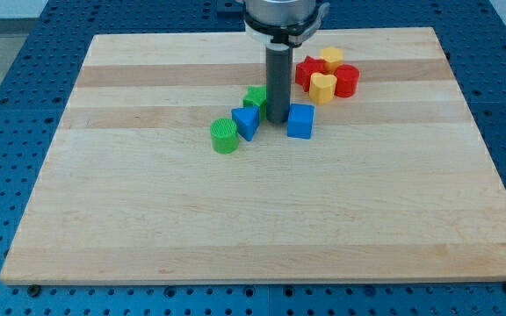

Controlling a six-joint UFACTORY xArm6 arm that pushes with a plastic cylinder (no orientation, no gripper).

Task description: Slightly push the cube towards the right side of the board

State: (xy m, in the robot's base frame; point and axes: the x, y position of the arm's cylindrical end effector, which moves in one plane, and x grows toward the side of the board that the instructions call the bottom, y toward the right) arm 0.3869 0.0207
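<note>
A blue cube (299, 121) sits on the wooden board (262, 211) a little above its middle. My tip (277, 119) stands just left of the cube, close to or touching its left face. To the tip's left lie a blue wedge-like block (245, 122), a green cylinder (224, 136) and a green block (256, 96) partly hidden behind the rod.
A cluster lies up and right of the cube: a red star-like block (308, 70), a yellow heart (322, 87), a red cylinder (346, 80) and a yellow block (330, 58). The board's right edge (477, 132) is far from the cube.
</note>
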